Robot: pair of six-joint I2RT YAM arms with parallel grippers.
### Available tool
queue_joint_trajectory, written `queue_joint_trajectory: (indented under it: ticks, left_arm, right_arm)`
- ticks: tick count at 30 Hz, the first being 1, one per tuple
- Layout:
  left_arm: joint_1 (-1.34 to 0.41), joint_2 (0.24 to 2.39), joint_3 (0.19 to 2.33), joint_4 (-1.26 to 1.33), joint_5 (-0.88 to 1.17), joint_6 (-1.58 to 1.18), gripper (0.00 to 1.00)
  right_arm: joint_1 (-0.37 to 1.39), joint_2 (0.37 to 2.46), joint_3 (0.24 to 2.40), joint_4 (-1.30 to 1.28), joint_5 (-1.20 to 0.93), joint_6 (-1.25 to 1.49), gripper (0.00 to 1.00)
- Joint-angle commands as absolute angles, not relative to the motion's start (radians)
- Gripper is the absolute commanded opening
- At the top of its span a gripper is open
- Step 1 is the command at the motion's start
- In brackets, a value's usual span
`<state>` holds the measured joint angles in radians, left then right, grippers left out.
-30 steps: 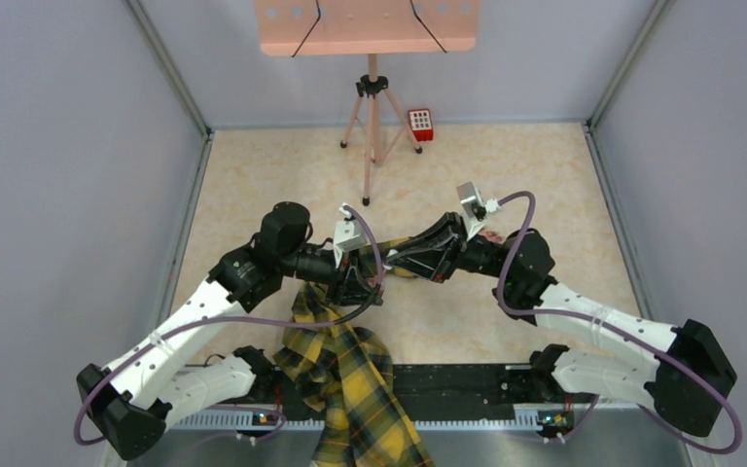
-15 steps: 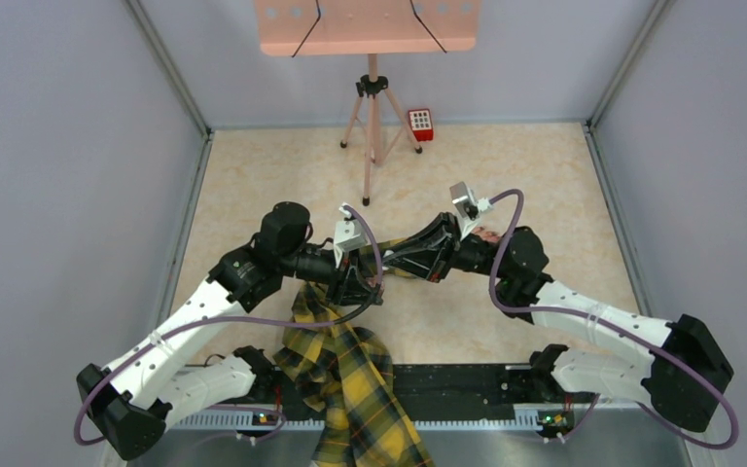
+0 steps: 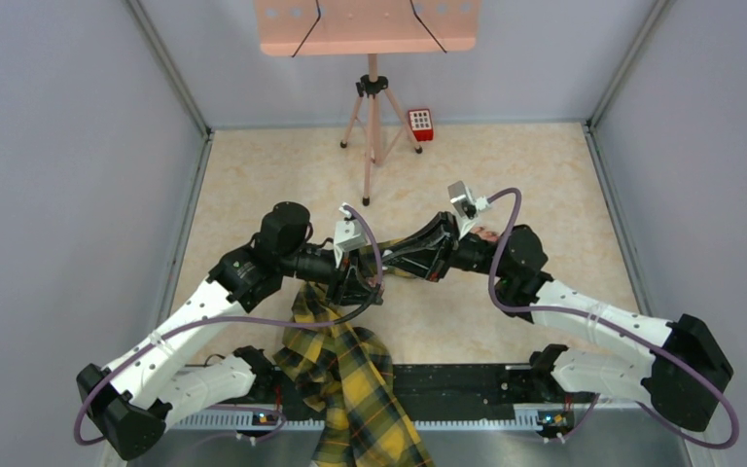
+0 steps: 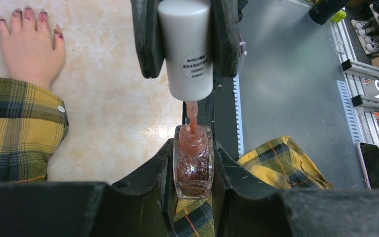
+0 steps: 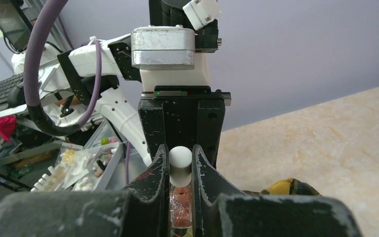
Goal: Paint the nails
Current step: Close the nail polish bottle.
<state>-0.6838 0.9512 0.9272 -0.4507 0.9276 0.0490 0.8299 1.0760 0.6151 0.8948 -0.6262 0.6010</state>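
Jaws of the left gripper [image 4: 193, 153] are clamped on a clear nail polish bottle [image 4: 192, 168] of red varnish, and those of the right gripper [image 5: 180, 158] pinch its white cap [image 4: 185, 49], whose brush [image 4: 193, 116] dips into the bottle neck. At 10 o'clock in the left wrist view the mannequin hand [image 4: 32, 49] lies palm down on the counter [image 4: 113, 98], its long axis running from the yellow-black plaid sleeve [image 4: 19, 128] at 8 o'clock toward 12, fingertips pointing at 12. The nails [image 4: 28, 12] are dark red, smeared and patchy. The counter is beige and marbled, with grey walls [image 3: 58, 146] around it; a tripod [image 3: 373, 126] and a red keypad box [image 3: 420, 124] stand at 12 o'clock in the top view.
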Motion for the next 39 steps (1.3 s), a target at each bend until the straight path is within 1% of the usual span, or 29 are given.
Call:
queue_joint_trajectory:
  ticks: [1,27,39]
  left_arm:
    - [-0.689,0.930,0.927,-0.429,0.936,0.059,0.00]
    - [-0.689,0.924,0.925,-0.429,0.926,0.062,0.00]
    - [-0.689,0.918,0.923,-0.429,0.913,0.065,0.00]
  right_arm:
    - [0.851,1.080,0.671,0.909,-0.637,0.571,0.00]
    - [0.861,1.085,0.683,0.855,-0.641,0.546,0.00]
    - [0.872,1.095,0.690,0.772,-0.644,0.503,0.00]
